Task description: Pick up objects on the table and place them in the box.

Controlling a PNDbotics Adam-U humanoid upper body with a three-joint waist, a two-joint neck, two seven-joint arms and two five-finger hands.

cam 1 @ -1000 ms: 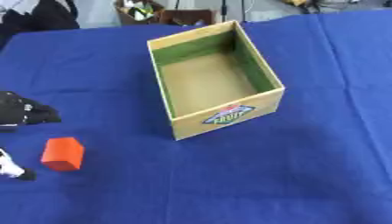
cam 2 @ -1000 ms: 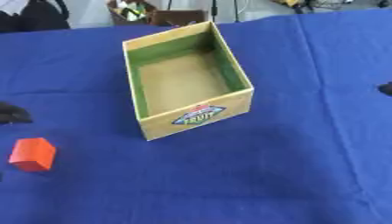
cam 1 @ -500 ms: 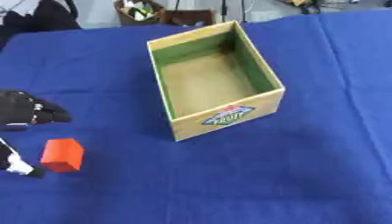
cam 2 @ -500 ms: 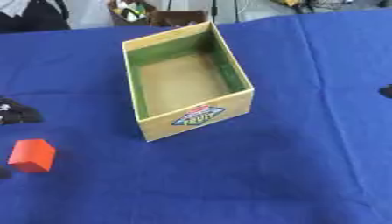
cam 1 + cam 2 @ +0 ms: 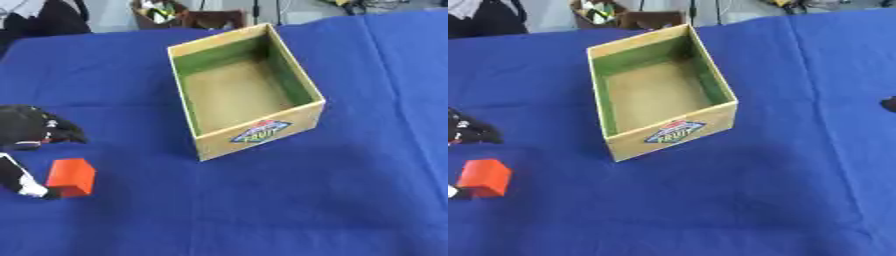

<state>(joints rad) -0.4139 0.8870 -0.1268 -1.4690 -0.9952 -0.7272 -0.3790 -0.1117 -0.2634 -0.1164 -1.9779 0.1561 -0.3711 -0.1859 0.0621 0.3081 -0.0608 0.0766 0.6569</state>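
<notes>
A blue cloth (image 5: 350,190) covers the table. The red block (image 5: 72,177) lies near left, not yet lifted; the left hand (image 5: 35,131) is spread around it, thumb touching. The box (image 5: 246,95) at centre looks empty. Right hand's (image 5: 889,104) fingers: cannot tell.

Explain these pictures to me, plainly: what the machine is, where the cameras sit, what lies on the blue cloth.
Both pictures come from a stereo camera in a humanoid robot's head, looking down at the same moment. On the blue cloth stands an open wooden box with a green lining, nothing in it. To its left lies an orange block. The robot's black left hand brackets the block, thumb touching it, not yet closed. A dark sliver at the right edge is probably its right hand.
</notes>
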